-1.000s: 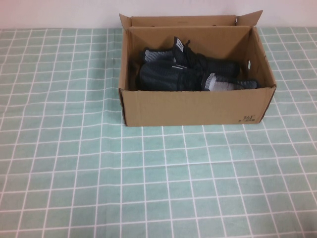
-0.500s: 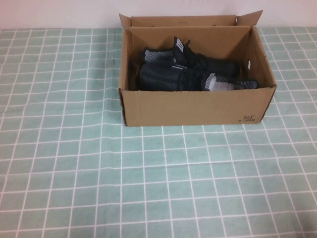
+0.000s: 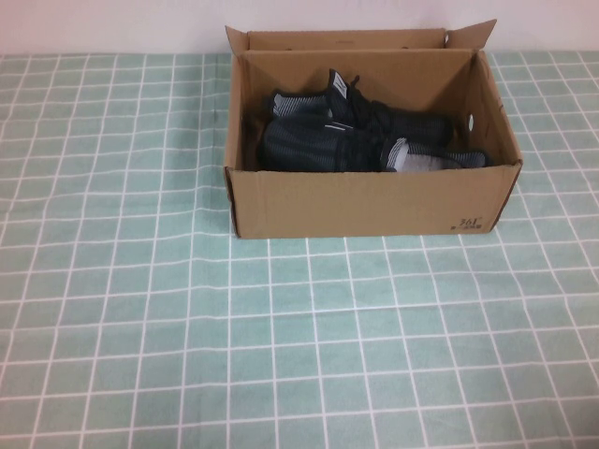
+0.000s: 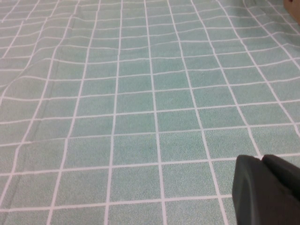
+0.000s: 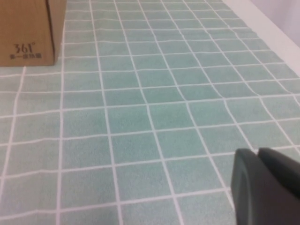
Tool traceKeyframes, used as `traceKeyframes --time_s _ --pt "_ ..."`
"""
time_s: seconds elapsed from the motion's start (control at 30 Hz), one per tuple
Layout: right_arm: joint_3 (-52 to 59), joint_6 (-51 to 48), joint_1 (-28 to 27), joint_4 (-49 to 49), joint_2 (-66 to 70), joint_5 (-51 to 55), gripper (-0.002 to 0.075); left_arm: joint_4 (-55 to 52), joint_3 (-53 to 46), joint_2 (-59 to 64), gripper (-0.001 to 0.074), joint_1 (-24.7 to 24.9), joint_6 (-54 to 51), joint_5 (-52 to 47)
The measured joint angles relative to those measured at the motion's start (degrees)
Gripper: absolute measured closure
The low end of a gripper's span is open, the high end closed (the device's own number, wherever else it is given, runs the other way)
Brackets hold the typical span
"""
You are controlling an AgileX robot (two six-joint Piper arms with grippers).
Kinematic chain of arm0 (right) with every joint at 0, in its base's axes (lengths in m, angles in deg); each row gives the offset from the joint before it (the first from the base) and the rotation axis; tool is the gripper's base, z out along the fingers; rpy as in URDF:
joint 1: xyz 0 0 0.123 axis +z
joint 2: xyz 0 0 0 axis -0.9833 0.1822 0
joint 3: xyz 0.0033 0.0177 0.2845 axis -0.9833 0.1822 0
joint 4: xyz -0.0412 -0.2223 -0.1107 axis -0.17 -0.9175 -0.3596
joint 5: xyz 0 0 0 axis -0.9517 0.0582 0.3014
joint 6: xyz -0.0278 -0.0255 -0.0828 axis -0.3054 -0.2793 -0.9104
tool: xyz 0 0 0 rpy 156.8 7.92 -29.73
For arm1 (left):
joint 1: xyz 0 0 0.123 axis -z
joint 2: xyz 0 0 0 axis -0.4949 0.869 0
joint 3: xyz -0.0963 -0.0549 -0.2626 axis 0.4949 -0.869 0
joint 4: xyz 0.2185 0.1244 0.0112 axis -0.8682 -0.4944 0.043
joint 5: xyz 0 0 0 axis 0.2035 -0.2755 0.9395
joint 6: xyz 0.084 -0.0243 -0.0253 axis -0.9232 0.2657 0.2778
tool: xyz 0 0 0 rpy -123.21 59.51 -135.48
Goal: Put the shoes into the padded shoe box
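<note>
The brown cardboard shoe box (image 3: 365, 201) stands open at the back middle of the table in the high view. Both black knit shoes (image 3: 346, 140) lie inside it, side by side, grey lining showing. A corner of the box (image 5: 28, 33) with its dark print shows in the right wrist view. My left gripper (image 4: 262, 159) is shut and empty, low over the tablecloth, away from the box. My right gripper (image 5: 258, 152) is shut and empty over the cloth, off to the box's right front. Neither arm shows in the high view.
A green tablecloth (image 3: 281, 346) with white grid lines covers the table. A pale wall runs behind the box. The table's right edge (image 5: 276, 28) shows in the right wrist view.
</note>
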Motion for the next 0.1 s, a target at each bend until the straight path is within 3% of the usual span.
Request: traceKeyframes --time_s 0.1 --pt "0.0 0.0 0.0 0.0 0.0 0.0 0.0734 0.0 0.0 0.0 0.0739 0.0 0.0 0.0"
